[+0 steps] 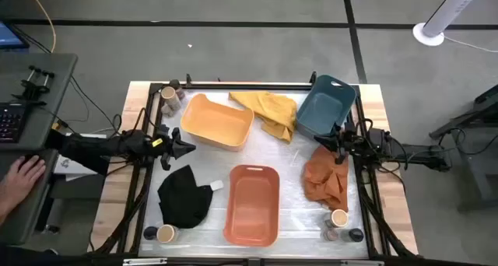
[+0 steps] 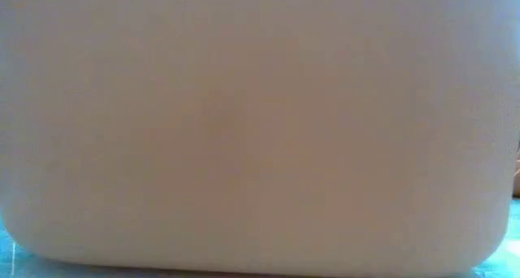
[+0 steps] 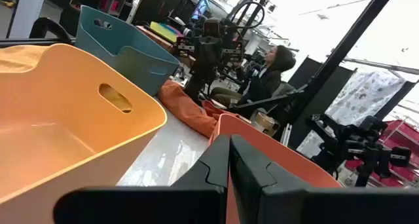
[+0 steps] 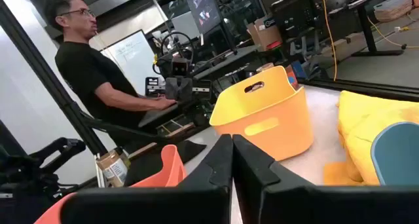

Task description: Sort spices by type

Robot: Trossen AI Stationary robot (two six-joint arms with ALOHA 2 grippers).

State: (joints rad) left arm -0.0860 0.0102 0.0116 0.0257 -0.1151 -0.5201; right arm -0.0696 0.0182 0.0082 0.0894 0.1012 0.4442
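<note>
Spice jars (image 1: 166, 233) sit unsorted in three table corners, far left, near left and near right, so sorting looks unstarted; the left gripper (image 1: 184, 147) and right gripper (image 1: 336, 145), fingers together and empty, must open over one.

The bare strip of table (image 1: 294, 190) between the orange tub (image 1: 251, 204) and the orange cloth (image 1: 325, 180) lies open. The yellow tub (image 1: 216, 122), yellow cloth (image 1: 272, 110) and blue tub (image 1: 325, 104) crowd the far side. Spice jars (image 1: 339, 217) sit in the corners, and a black cloth (image 1: 185, 196) lies left of the orange tub
</note>
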